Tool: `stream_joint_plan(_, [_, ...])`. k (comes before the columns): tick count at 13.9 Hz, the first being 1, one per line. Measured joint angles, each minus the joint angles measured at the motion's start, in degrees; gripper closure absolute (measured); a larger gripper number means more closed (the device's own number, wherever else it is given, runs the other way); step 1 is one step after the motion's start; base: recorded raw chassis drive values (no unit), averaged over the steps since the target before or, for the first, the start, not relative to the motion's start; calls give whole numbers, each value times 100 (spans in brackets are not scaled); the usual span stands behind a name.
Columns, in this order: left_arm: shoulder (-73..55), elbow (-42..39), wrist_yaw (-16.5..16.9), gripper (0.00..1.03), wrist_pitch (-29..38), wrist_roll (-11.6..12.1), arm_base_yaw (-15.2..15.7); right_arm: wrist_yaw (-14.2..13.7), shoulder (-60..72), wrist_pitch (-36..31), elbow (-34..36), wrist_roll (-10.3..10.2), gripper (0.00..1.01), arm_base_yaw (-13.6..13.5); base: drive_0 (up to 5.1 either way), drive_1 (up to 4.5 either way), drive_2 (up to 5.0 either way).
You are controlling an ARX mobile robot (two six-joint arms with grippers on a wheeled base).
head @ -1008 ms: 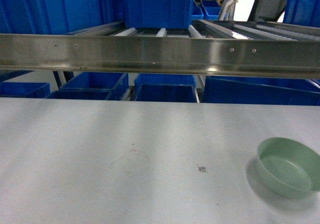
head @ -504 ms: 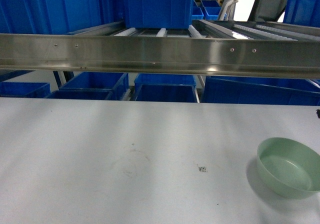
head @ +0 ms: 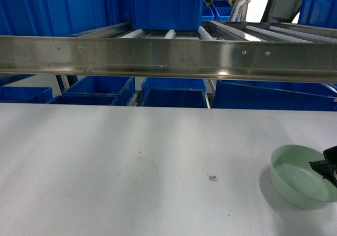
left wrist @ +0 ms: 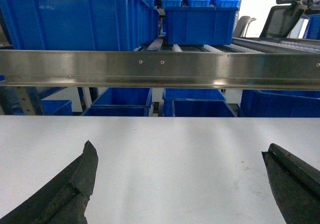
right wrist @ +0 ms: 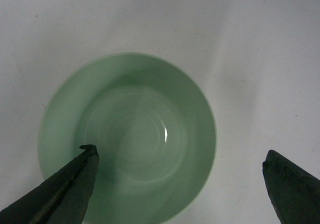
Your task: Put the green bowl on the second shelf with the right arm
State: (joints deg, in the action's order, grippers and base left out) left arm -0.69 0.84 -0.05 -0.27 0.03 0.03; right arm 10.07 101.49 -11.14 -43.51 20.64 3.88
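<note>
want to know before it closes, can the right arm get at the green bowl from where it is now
Probably yes. The right gripper hangs open directly over the green bowl, one finger above its inside, the other beyond the rim. Nothing lies between them on the white table.

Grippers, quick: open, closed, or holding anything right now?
Left gripper: open, empty, above the table.
Right gripper: open, holding nothing, over the green bowl.

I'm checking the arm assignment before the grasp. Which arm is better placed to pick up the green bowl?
Right. The right gripper hangs open directly above the green bowl, while the left gripper faces only bare table.
</note>
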Motion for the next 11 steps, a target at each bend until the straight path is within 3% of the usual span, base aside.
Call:
stream_joint_plan(3, [0,0,0,5,0,0,0,-44,573,-15,-326,46,3,304,0,0,0])
stream_joint_plan(8, [0,0,2,5,0,0,0,-68,975,-66,-455,39,3,323,0,0,0])
stream_joint_plan(11, [0,0,2,5,0,0,0,-107,1099,-166,-455,37,35,284,0,0,0])
